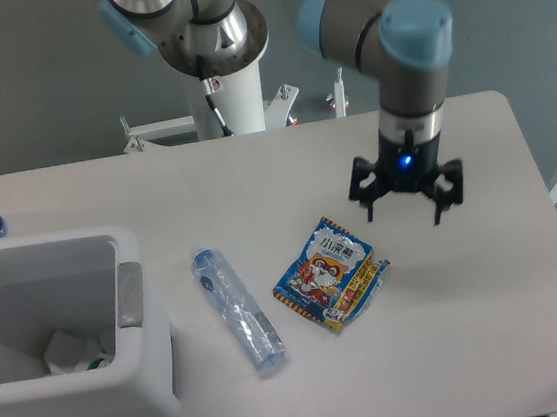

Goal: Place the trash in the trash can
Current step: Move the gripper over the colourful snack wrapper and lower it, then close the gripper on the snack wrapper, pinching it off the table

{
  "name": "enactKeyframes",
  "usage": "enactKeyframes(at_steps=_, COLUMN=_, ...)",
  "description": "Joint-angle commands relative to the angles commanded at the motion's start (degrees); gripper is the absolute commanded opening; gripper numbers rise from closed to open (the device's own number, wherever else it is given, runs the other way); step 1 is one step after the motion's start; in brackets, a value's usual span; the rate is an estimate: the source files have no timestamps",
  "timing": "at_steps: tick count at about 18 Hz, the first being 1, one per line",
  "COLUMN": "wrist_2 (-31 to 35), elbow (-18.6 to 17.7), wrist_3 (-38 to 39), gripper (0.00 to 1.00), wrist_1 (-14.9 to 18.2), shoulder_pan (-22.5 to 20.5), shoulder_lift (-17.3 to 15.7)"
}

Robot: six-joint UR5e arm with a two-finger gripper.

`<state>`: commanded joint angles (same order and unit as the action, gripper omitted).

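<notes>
Snack packet (330,275) lies flat on the desk (473,327) near its middle, printed face up, its long axis running on a diagonal from upper right toward lower left in the camera view. Your gripper (406,192) hangs above the desk with its fingers (367,201) spread wide and gripping nothing. The packet sits just below and to the left of the fingers as the camera sees it, close by but not under them; no contact is visible. The crushed bottle (236,308) lies further left, also on a diagonal, cap end toward the lower right, between the packet and the trash can (143,385). The can stands at the desk's left edge, well apart from the fingers, with some white scraps already inside. Judgement: the packet is the nearer item, so your coming move turns on shifting left and toward the camera until the fingers straddle it. Being flat, it offers little to pinch; expect to need a close across its narrow side
</notes>
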<state>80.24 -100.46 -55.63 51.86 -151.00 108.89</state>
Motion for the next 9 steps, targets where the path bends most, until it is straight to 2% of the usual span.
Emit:
enactKeyframes(at_steps=4, wrist_2=0.09, elbow=-0.09, wrist_3=-1.15, gripper=1.0, wrist_1=-1.05, shoulder_pan=1.76, shoulder_lift=2.99)
enactKeyframes(at_steps=9, wrist_2=0.17, elbow=-1.23, wrist_3=-1.33, gripper=1.0, wrist_1=-1.15, shoulder_pan=2.55, shoulder_lift=3.35)
